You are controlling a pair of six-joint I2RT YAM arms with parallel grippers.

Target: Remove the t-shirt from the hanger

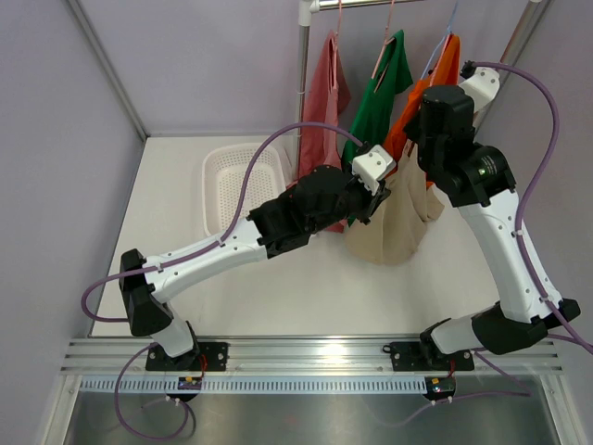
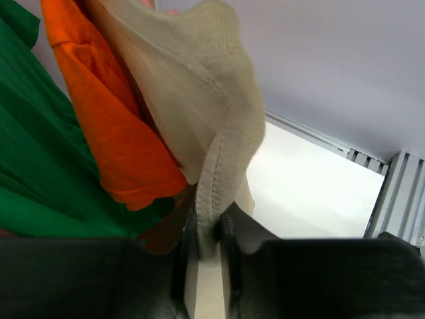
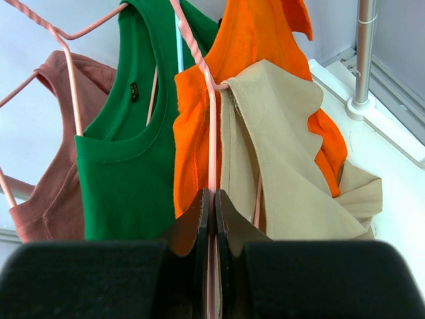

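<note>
A beige t-shirt [image 1: 394,222] hangs from a pink wire hanger [image 3: 211,126], bunched and pulled down on one side. My left gripper [image 2: 209,232] is shut on a stitched hem of the beige t-shirt [image 2: 206,126]; in the top view it [image 1: 378,190] sits at the shirt's left edge. My right gripper [image 3: 212,209] is shut on the pink hanger's wire, with the beige t-shirt [image 3: 285,166] draped to the right of it. In the top view the right gripper is hidden behind its wrist [image 1: 445,116].
An orange shirt [image 3: 199,133], a green shirt [image 3: 126,133] and a dusty-pink shirt [image 3: 46,173] hang on the same rail [image 1: 417,4]. The rack's pole [image 1: 303,83] stands behind. A white basket [image 1: 243,185] lies on the table at the left.
</note>
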